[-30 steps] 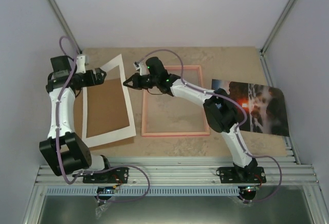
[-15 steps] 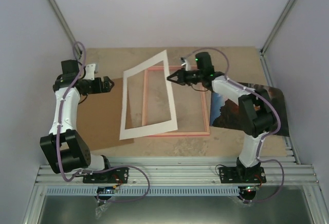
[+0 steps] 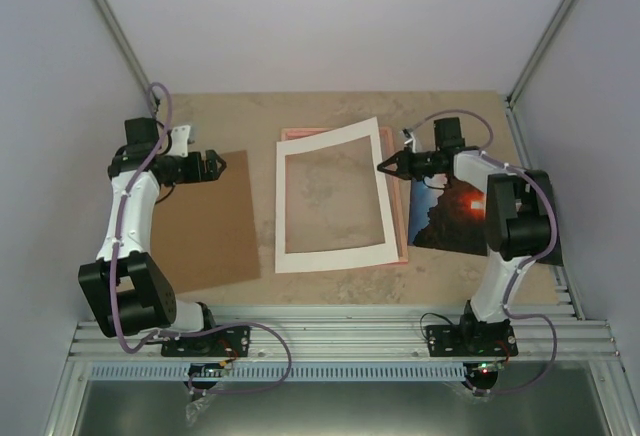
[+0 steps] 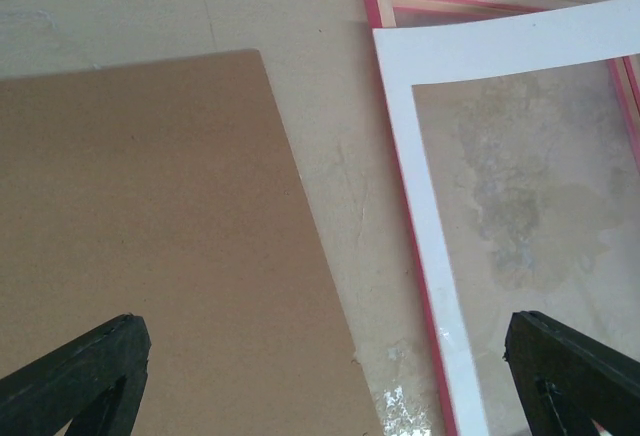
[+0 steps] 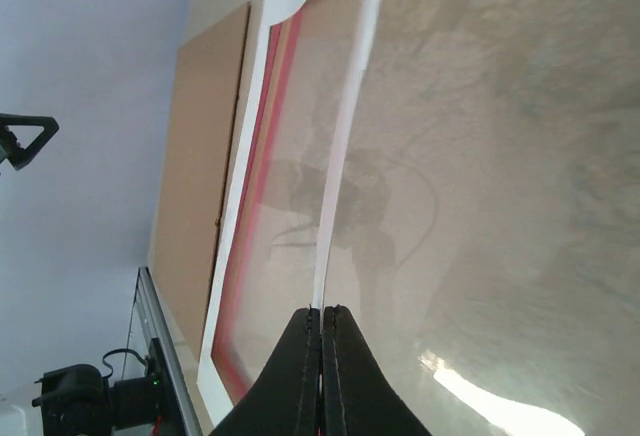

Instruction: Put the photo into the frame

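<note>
The pink frame (image 3: pixel 403 241) lies flat mid-table, mostly covered by a white mat border (image 3: pixel 330 256) that sits slightly askew on it. My right gripper (image 3: pixel 384 166) is shut on the mat's right edge; the right wrist view shows the thin white mat strip (image 5: pixel 345 156) pinched between the closed jaws (image 5: pixel 322 321), with the frame's pink side (image 5: pixel 252 196) beyond. The photo (image 3: pixel 455 218), dark with an orange glow, lies right of the frame, partly under my right arm. My left gripper (image 3: pixel 217 163) is open and empty above the brown board's far edge; it also shows in the left wrist view (image 4: pixel 320 386).
The plain brown backing board (image 3: pixel 205 221) lies left of the frame, seen large in the left wrist view (image 4: pixel 150 236). The frame's corner (image 4: pixel 385 11) and the mat (image 4: pixel 430 226) lie right of it. Grey walls enclose the table; a metal rail runs along the near edge.
My right gripper has carried the white mat from on top of the brown board rightward and laid it over the pink frame. The brown board is now uncovered. My left gripper has shifted slightly.
</note>
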### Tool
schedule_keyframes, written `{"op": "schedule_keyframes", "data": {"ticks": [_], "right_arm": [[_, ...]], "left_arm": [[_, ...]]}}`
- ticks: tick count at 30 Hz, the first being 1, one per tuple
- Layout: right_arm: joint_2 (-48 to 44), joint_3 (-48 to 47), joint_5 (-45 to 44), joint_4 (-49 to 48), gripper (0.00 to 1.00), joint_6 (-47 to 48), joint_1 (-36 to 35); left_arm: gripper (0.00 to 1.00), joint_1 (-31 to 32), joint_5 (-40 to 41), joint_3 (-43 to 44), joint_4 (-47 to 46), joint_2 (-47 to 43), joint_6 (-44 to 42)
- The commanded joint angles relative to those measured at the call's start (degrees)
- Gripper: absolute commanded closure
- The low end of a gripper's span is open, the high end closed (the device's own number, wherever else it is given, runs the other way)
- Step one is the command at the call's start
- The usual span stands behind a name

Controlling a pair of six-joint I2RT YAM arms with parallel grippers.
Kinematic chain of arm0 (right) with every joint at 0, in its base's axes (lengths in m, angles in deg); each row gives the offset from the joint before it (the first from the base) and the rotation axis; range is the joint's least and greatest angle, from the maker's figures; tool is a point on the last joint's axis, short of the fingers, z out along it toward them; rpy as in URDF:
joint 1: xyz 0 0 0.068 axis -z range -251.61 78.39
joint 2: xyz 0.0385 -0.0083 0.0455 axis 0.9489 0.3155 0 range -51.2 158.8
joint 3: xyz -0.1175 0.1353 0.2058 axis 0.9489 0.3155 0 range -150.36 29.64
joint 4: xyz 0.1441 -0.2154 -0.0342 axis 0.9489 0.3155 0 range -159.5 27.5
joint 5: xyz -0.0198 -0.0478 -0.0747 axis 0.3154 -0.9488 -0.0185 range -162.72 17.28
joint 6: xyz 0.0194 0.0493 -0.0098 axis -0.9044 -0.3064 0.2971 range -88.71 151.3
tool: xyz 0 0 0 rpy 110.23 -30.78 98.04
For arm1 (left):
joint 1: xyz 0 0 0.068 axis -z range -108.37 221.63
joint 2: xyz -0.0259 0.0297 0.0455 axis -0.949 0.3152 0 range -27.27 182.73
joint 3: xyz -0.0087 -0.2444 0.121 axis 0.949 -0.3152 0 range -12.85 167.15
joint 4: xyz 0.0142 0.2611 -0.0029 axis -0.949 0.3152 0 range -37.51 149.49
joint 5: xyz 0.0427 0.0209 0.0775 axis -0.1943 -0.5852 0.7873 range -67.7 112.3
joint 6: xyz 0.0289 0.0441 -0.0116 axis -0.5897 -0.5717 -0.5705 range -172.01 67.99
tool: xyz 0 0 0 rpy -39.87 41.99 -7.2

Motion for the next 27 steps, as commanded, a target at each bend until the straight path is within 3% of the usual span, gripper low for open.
{"op": "schedule_keyframes", "data": {"ticks": [1, 9, 19, 27], "right_arm": [[-0.13, 0.75, 2.35, 2.91, 1.0, 5.37, 2.67], [1.98, -0.62, 2.17, 3.87, 1.0, 6.1, 6.27], [5.17, -1.88, 2.5, -0.73, 0.99, 1.87, 5.61], [5.89, -3.25, 2.76, -1.4, 1.0, 4.03, 4.79]], "left_arm": [[0.01, 0.25, -0.83, -1.15, -1.79, -0.81, 0.82], [0.01, 0.33, -0.78, -1.95, -2.54, -1.12, 1.02], [0.0, 0.33, -0.77, -2.09, -3.05, -0.62, 1.25], [0.01, 0.38, -0.52, -2.45, -3.57, -0.75, 1.29]]}}
